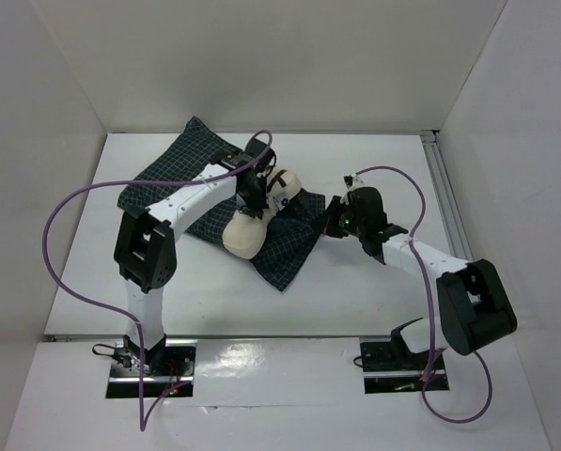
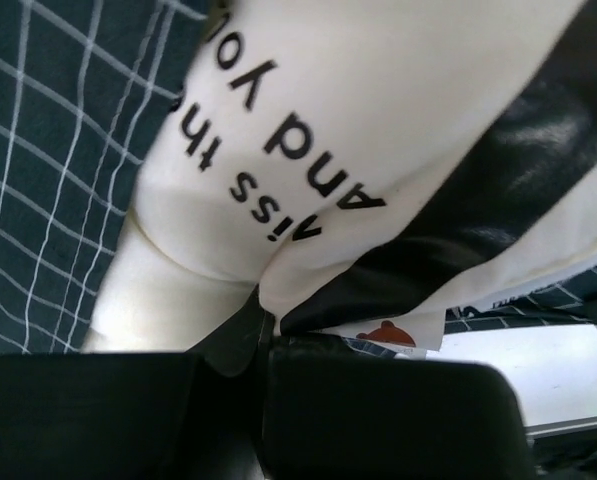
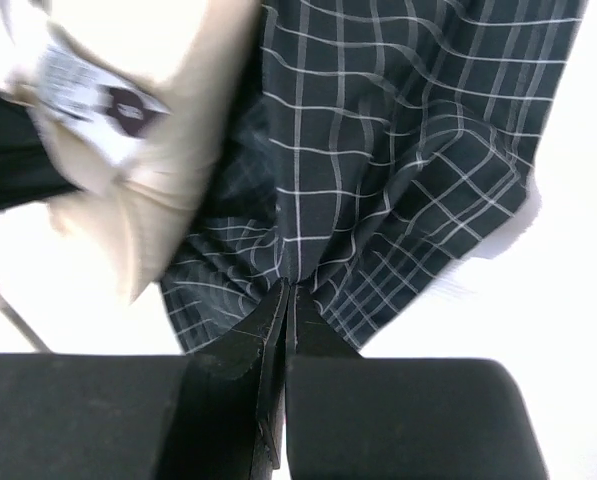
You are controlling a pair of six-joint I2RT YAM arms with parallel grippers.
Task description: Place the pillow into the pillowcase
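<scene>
The dark navy checked pillowcase (image 1: 172,183) lies rumpled across the middle of the table, from the back left down to a corner near the front. On it rests the cream pillow (image 1: 245,235), bent, with black lettering (image 2: 278,170) showing. My left gripper (image 1: 255,199) is shut on a fold of the pillow (image 2: 308,90) from above; its jaws (image 2: 268,325) pinch the cream cloth beside a small tag (image 2: 393,335). My right gripper (image 1: 330,219) is shut on the pillowcase's right edge (image 3: 378,150), the cloth bunched at the fingertips (image 3: 290,290). In that view the pillow (image 3: 168,150) is at the upper left.
White walls close in the table at the back and both sides. A metal rail (image 1: 444,202) runs along the right edge. Purple cables (image 1: 59,244) loop from both arms. Bare white table (image 1: 355,301) shows in front of the cloth.
</scene>
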